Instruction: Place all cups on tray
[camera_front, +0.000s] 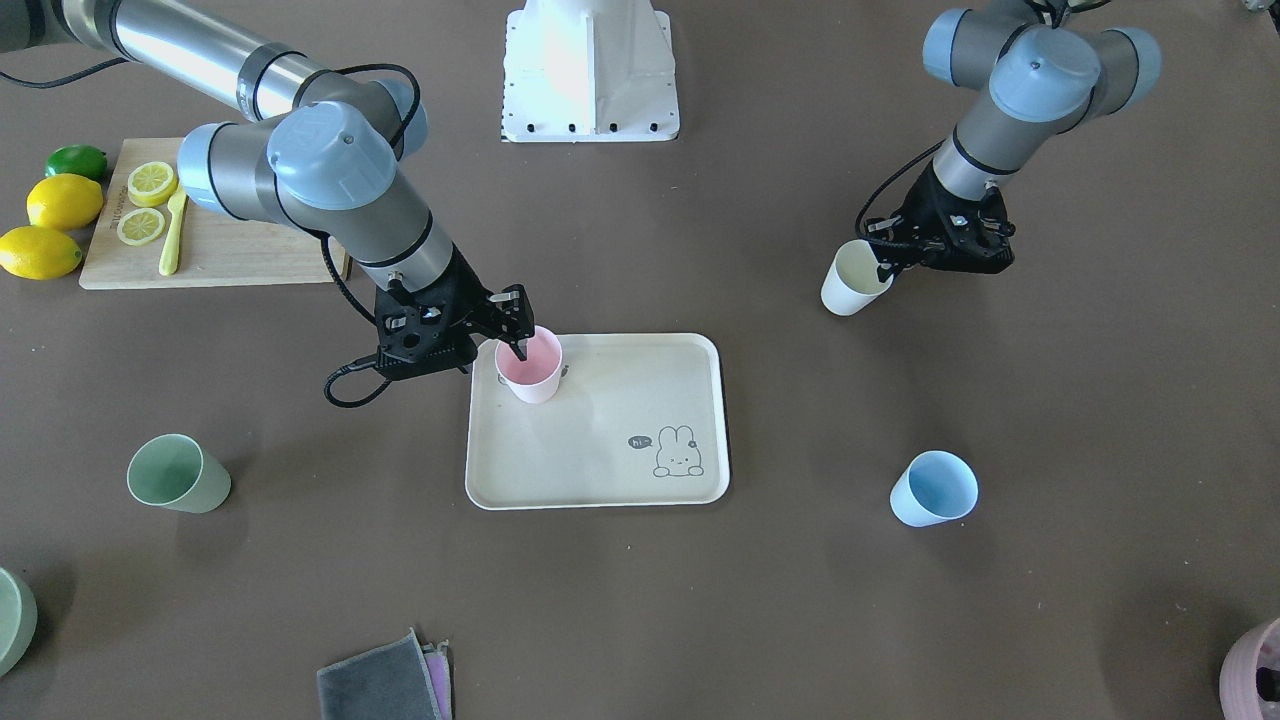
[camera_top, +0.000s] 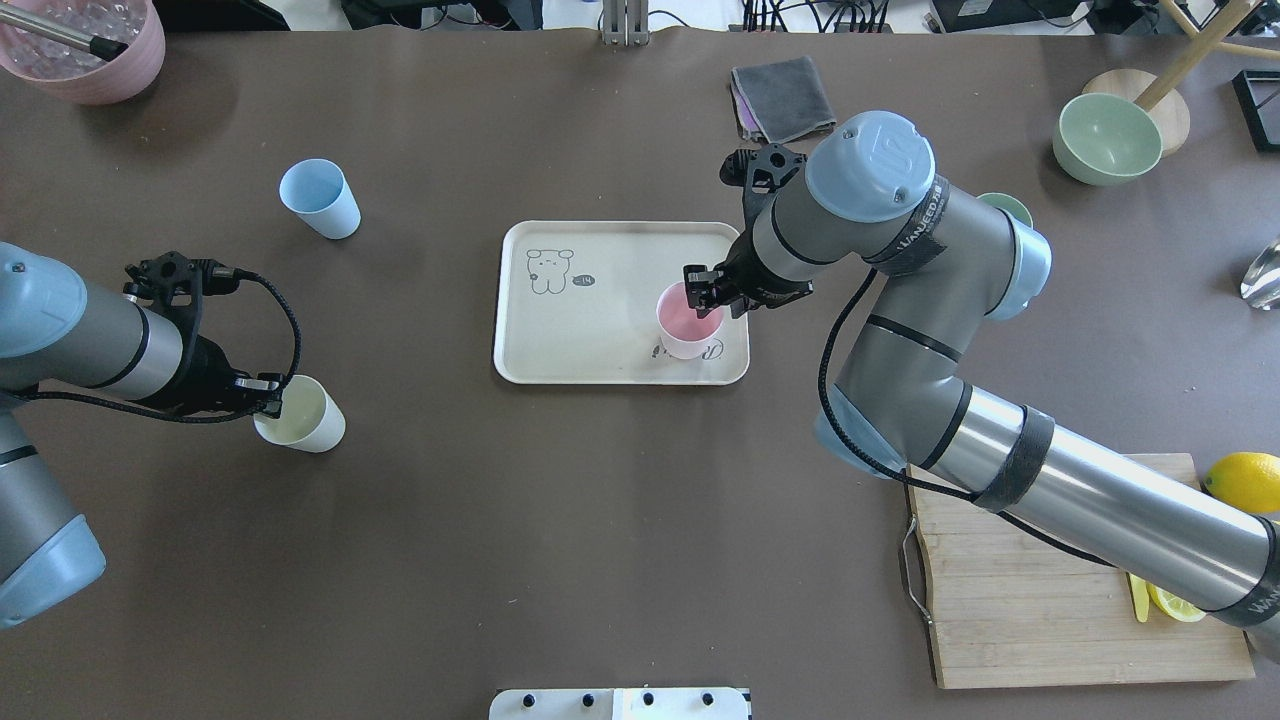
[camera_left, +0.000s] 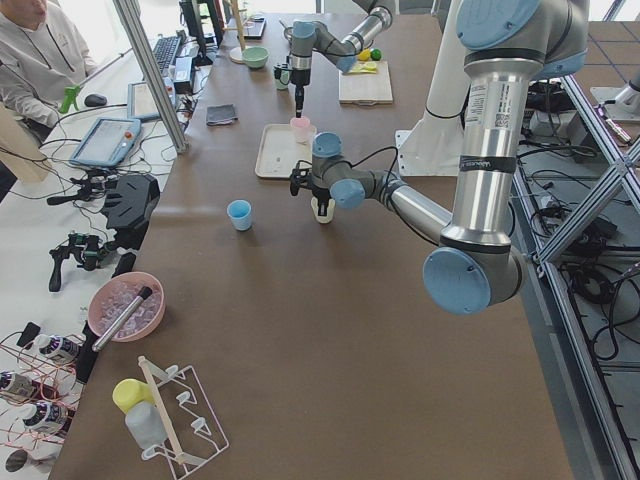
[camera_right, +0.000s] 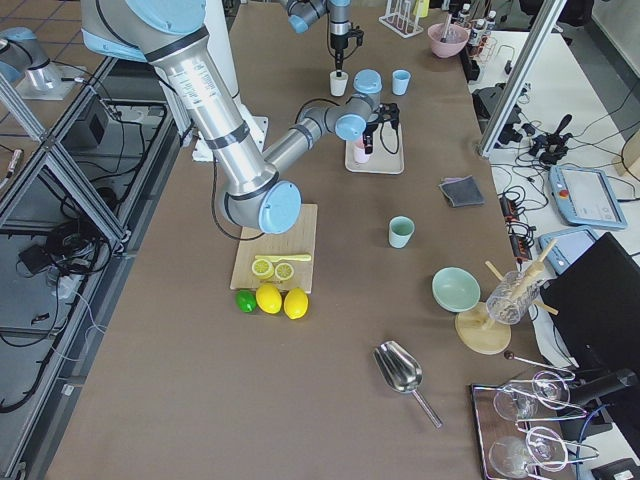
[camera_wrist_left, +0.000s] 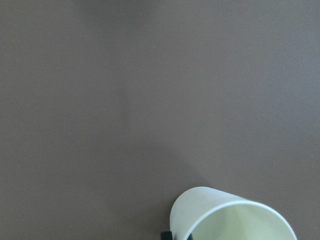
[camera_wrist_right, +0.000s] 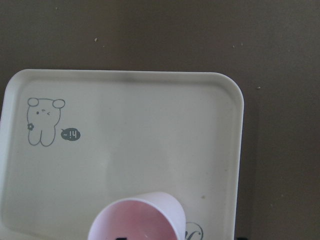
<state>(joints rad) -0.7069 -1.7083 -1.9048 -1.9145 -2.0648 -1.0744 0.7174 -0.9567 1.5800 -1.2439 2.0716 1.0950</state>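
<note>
Nearest, the green cup (camera_front: 178, 473) and the blue cup (camera_front: 933, 488) stand on the bench (camera_front: 700, 610) beside the tray (camera_front: 590, 445), behind them the right gripper (camera_front: 516, 343) is opening at the rim of the pink cup (camera_front: 536, 380) on the tray, and farthest the left gripper (camera_front: 885, 270) pinches the rim of the cream cup (camera_front: 846, 290), off the tray

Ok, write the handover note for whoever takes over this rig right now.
Right gripper: letting go of the pink cup's rim, at the tray corner nearest the robot, on its right side. The cup rests on the tray.
Left gripper: shut on the cream-white cup by its rim, off the tray, on the robot's left side.
Green cup and blue cup: upright on the table, one on either side of the tray.
Done: pink cup set on the tray.
Left: move the right gripper away from pink, bring cream-white, then green and blue.
</note>
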